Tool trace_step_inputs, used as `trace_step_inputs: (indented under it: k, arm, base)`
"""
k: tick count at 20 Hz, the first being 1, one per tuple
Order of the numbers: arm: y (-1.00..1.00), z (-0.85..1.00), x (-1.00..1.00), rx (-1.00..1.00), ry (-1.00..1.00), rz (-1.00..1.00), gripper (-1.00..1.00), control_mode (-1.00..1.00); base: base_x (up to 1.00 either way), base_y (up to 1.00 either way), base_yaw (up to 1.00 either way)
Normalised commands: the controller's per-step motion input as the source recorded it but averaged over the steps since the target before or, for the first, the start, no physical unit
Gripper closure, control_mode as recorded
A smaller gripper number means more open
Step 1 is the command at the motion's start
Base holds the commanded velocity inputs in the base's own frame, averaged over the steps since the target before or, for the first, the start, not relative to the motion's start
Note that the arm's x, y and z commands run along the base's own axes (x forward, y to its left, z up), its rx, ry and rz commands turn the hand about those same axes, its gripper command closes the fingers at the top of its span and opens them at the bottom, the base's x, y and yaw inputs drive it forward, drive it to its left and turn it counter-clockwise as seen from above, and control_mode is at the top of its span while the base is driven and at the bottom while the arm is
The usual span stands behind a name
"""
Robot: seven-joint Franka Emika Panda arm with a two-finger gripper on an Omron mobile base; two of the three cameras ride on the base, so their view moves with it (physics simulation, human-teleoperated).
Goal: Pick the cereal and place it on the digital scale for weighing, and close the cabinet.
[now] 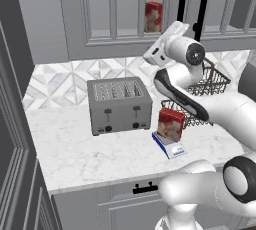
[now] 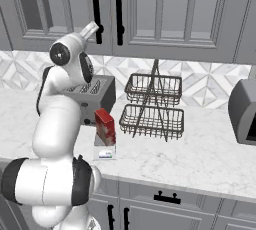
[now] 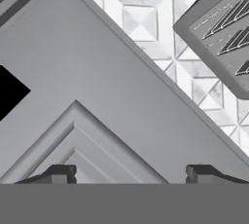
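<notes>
Left base view: behind arm, left side, looks forward and down over counter (image 1: 75,159); toaster (image 1: 119,105) central, cabinet (image 1: 120,14) along top. Right base view: behind arm, right side, same counter; shares toaster, wire basket rack (image 2: 152,106), digital scale (image 2: 105,151), cabinet handles. Hand view: very near cabinet door, rolled diagonal; toaster corner (image 3: 219,28) upper right.

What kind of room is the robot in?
It looks like a kitchen: there's a toaster on a marble counter, a grey wall cabinet above, and a cereal box sitting on a digital scale.
</notes>
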Motion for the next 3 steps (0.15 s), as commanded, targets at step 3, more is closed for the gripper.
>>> trace_step_inputs:
  k: [3]
  arm:
    - [0.00, -0.40, 1.00, 0.05, 0.00, 0.14, -1.00, -1.00]
  base:
    - [0.00, 0.00, 0.00]
